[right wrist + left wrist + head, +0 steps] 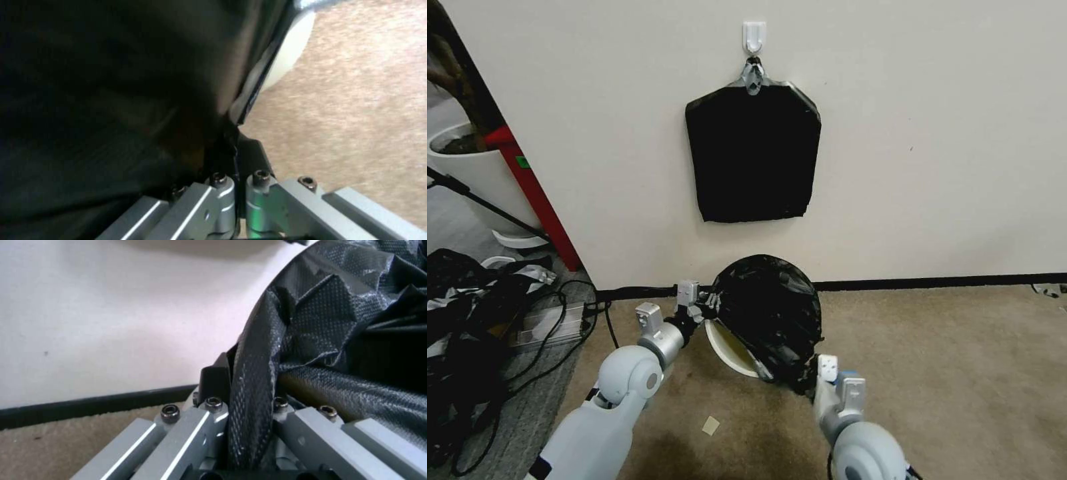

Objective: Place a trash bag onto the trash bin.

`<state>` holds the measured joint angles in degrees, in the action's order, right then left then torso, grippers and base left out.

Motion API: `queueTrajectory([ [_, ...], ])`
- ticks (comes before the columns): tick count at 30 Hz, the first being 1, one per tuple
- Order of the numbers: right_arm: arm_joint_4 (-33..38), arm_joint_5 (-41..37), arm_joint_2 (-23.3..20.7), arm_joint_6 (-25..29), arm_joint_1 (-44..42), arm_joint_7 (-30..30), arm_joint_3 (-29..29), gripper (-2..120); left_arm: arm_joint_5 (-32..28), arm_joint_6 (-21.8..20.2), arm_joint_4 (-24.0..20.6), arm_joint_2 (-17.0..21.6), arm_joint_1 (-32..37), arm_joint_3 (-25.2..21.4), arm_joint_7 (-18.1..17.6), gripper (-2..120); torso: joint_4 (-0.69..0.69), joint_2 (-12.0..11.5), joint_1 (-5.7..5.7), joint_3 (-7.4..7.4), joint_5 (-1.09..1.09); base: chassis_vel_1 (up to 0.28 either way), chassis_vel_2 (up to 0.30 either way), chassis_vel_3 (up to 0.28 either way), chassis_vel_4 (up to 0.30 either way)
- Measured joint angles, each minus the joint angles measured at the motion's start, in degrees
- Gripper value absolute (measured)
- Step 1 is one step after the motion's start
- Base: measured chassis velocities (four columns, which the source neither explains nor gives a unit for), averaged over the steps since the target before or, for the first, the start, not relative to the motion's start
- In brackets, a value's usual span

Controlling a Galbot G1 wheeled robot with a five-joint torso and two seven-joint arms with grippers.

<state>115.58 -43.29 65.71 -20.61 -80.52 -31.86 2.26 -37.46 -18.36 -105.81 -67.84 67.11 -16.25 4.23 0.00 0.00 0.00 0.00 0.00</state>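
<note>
The glossy black trash bag (770,310) is stretched over most of the mouth of the cream-white trash bin (725,347), which stands on the carpet by the wall; a crescent of the bin's near-left side is bare. My left gripper (712,301) is at the bin's left side, shut on a strip of the trash bag (253,380) at the rim. My right gripper (810,370) is at the bin's near right side, shut on the edge of the trash bag (111,100). The bin's pale wall (289,50) shows beside the film.
A flat black pack (752,153) hangs from a hook on the wall above the bin. A jumble of fabric and cables (467,320), a white plant pot (474,167) and a red post (534,193) are to the left. Open carpet (960,373) lies to the right.
</note>
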Motion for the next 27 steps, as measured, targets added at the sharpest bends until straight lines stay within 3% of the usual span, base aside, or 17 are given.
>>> queueTrajectory([
  [3, -0.02, 3.65, 0.54, 0.53, -0.25, 0.05, 0.85, 0, -0.1, 0.01, 0.61, -0.16, -0.24, -0.2, -0.44, 4, 0.0, 0.0, 0.0, 0.0, 0.0, 0.0, 0.0, 0.0, 0.0],
  [5, -2.11, 15.57, 0.48, 4.28, -0.61, 0.54, 1.12, 12, -0.2, 0.12, 1.45, -0.33, -0.72, -0.45, -1.32, 3, 0.0, 0.0, 0.0, 0.0, 0.0, 0.0, 0.0, 0.0, 0.0],
  [8, -1.67, 21.01, -0.53, 6.33, -1.95, 0.6, 1.14, 22, -0.22, 0.12, 2.12, -0.4, -1.01, -0.49, -1.98, 2, 0.0, 0.0, 0.0, 0.0, 0.0, 0.0, 0.0, 0.0, 0.0],
  [17, 6.01, 25.43, -3.81, 8.23, -7.74, 0.67, 1.34, 52, -0.25, -0.22, 3.79, -0.84, -2.37, -0.14, -3.76, 2, 0.0, 0.0, 0.0, 0.0, 0.0, 0.0, 0.0, 0.0, 0.0],
  [19, 7.19, 33.15, -4.4, 12.73, -9.46, 4.35, 1.4, 64, -0.56, -0.74, 3.92, -1.11, -2.83, 0.25, -4.45, 2, 0.0, 0.0, 0.0, 0.0, 0.0, 0.0, 0.0, 0.0, 0.0],
  [20, 7.19, 33.15, -4.4, 12.73, -9.46, 4.35, 1.4, 64, -0.56, -0.74, 3.92, -1.11, -2.83, 0.25, -4.45, 2, 0.0, 0.0, 0.0, 0.0, 0.0, 0.0, 0.0, 0.0, 0.0],
  [21, 6.47, 39.94, -4.45, 16.47, -9.84, 8.04, 0.85, 70, -1.04, -1.27, 3.84, -1.32, -2.97, 0.36, -4.79, 2, 0.0, 0.0, 0.0, 0.0, 0.0, 0.0, 0.0, 0.0, 0.0],
  [23, 5.91, 42.88, -4.47, 18.04, -9.89, 10.07, 0.43, 74, -1.31, -1.52, 3.64, -1.42, -3.0, 0.4, -4.98, 2, 0.0, 0.0, 0.0, 0.0, 0.0, 0.0, 0.0, 0.0, 0.0],
  [26, 2.59, 53.58, -4.53, 24.65, -9.5, 21.77, -1.14, 89, -2.5, -2.47, 2.57, -1.74, -3.18, 0.42, -5.95, 2, 0.0, 0.0, 0.0, 0.0, 0.0, 0.0, 0.0, 0.0, 0.0],
  [27, 2.59, 53.58, -4.53, 24.65, -9.5, 21.77, -1.14, 89, -2.5, -2.47, 2.57, -1.74, -3.18, 0.42, -5.95, 2, 0.0, 0.0, 0.0, 0.0, 0.0, 0.0, 0.0, 0.0, 0.0],
])
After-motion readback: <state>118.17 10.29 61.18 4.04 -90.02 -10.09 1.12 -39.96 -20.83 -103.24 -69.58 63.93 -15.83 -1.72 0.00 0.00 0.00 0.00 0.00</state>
